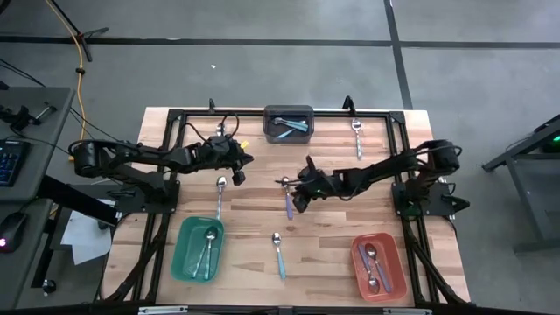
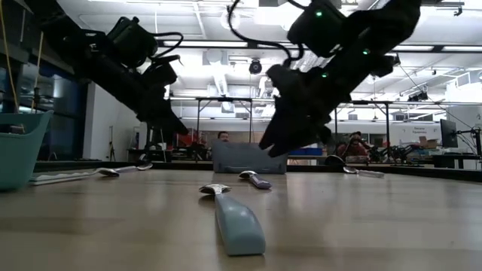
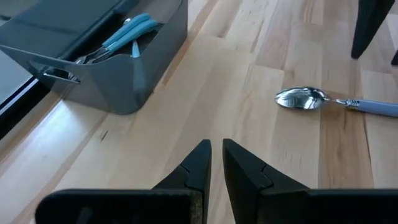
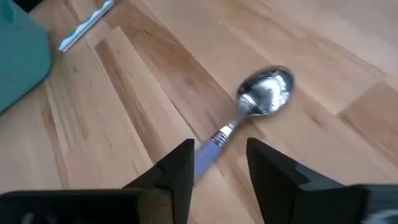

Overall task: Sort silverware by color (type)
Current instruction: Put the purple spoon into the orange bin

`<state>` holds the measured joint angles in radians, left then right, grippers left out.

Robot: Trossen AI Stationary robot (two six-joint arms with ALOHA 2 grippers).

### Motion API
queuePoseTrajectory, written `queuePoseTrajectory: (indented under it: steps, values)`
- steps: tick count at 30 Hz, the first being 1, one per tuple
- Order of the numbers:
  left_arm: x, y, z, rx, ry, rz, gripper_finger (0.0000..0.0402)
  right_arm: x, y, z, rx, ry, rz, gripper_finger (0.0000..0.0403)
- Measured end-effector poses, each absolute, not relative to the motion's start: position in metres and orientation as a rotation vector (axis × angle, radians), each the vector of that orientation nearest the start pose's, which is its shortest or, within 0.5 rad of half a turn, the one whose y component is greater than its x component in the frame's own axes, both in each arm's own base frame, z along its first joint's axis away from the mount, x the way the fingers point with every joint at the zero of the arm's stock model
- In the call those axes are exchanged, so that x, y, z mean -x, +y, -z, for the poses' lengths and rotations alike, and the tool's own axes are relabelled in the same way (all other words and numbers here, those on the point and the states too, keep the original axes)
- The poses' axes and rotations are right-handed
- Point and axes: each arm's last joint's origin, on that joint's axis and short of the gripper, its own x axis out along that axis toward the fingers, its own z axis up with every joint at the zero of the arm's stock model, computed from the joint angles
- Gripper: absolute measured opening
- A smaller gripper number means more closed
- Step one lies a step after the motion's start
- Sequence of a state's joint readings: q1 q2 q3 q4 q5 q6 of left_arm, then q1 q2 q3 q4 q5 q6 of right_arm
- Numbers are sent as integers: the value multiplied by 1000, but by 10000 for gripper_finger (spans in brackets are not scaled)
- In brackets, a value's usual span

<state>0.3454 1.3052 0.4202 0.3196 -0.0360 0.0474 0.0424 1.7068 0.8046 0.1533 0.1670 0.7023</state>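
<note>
One purple-handled spoon [image 4: 258, 102] — handle between the right end effector [image 4: 219, 163] fingers — on the table

Glossy metal spoon bowl [image 4: 266, 91] on smooth pale wood table [image 4: 124, 106].

The right gripper [image 1: 300, 199] hangs over a spoon [image 1: 288, 199] lying on the table [image 1: 332, 245], the handle between its spread fingers. A bin [image 1: 289, 123] holding spoons sits beyond it; another spoon [image 1: 278, 254] lies nearer.

Teal tray [image 1: 181, 254], orange tray [image 1: 360, 271], grey bin [image 1: 288, 115].
</note>
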Motion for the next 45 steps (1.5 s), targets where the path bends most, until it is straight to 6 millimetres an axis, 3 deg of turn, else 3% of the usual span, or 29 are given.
queuePoseTrajectory:
  steps: [10,17,34,45]
  values:
    - [-220,80,-154,32,563,-357,35,-366,9,-141,-573,848,590,136]
    - [-215,78,-147,35,588,-356,35,-386,6,-140,-587,867,626,136]
    - [-215,78,-147,35,584,-356,35,-380,0,-131,-630,905,696,136]
    - [-215,78,-147,38,585,-357,35,-384,-2,-137,-639,914,659,136]
